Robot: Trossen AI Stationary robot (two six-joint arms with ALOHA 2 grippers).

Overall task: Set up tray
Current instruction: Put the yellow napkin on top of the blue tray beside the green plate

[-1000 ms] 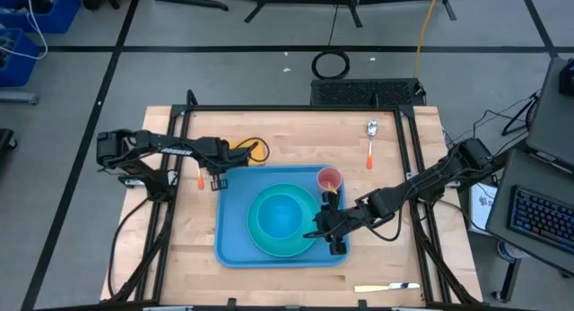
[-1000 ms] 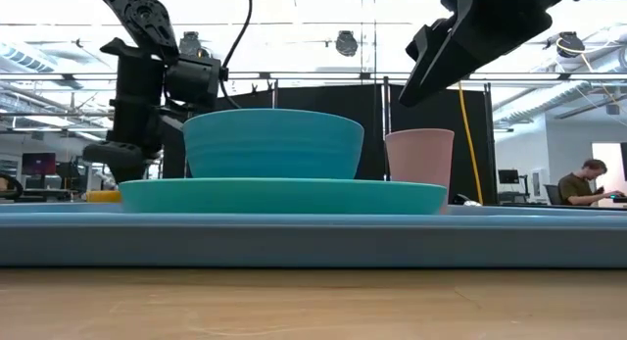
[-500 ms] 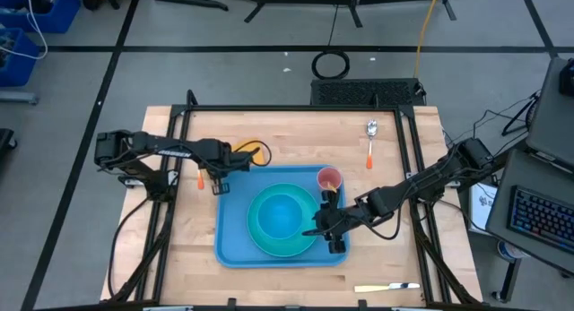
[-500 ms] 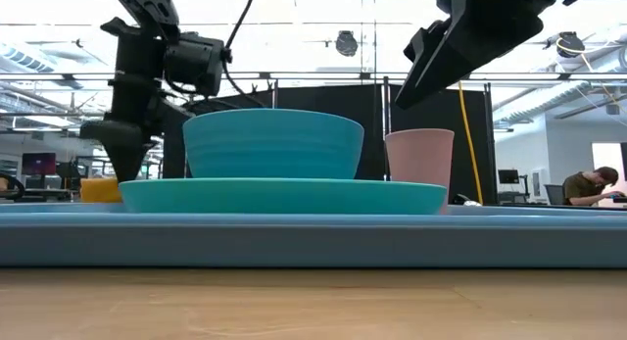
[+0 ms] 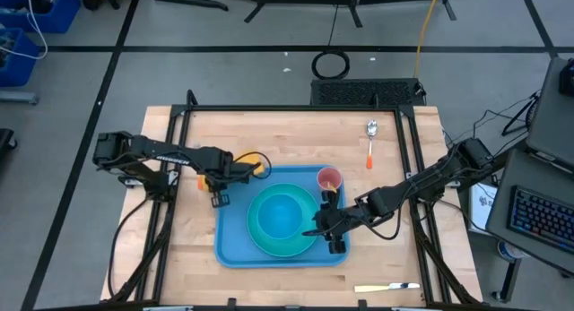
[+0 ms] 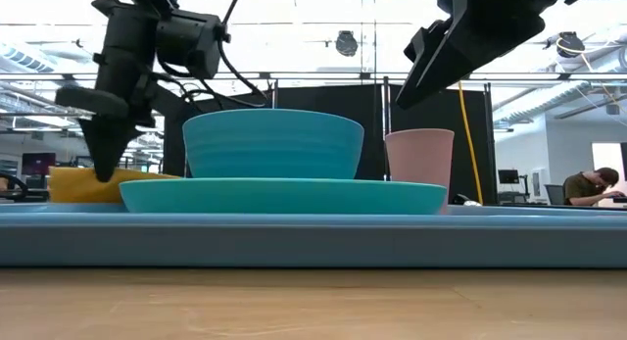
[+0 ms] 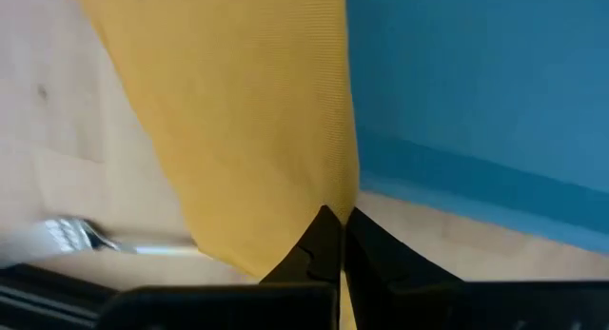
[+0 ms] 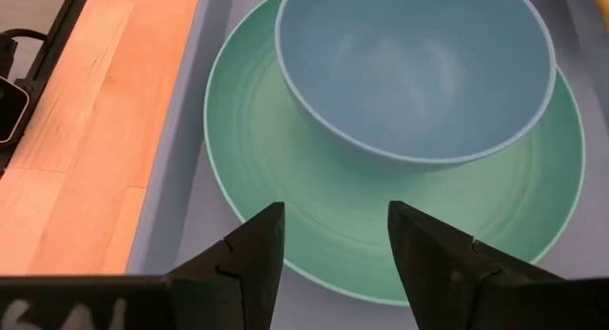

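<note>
Moved since before: my left hand (image 5: pixel 218 179) has come from the bare wood toward the tray's near-left corner, and the yellow-orange napkin (image 6: pixel 86 184) came with it; on the low view the cloth now shows much bigger beside the plate.
Right arm since before: it has stayed in the same place.
Left hand: its fingers are pressed together on one edge of the napkin (image 7: pixel 238 111), pinching the cloth, which hangs from the fingertips (image 7: pixel 324 237) over the wood, just beside the tray's rim.
Right hand: my right hand (image 5: pixel 330 223) hangs above the tray's right edge, with the fingers (image 8: pixel 249 249) spread apart and nothing between them; the plate and bowl lie just ahead of it.
Tray: the light-blue tray (image 5: pixel 235 248) lies flat on the counter (image 5: pixel 188 257), between my two hands, its left rim just beside the left hand.
Plate: a round teal plate (image 5: pixel 261 237) sits in the middle of the tray, near the right hand.
Bowl: a blue bowl (image 6: pixel 272 144) stands upright on the plate.
Cup: a pink cup (image 5: pixel 329 178) stands upright in the tray's corner, just beyond the right hand.
Spoon: a spoon with orange handle (image 5: pixel 369 142) lies on the wood, well apart from both hands.
Knife: a knife (image 5: pixel 387 287) lies at the counter edge, apart from the right hand.
Fork: a fork with orange handle (image 7: pixel 90 239) lies on the wood, partly under the hanging napkin; I see it blurred.
Person: somebody sits at a desk (image 6: pixel 588 181) far behind.
</note>
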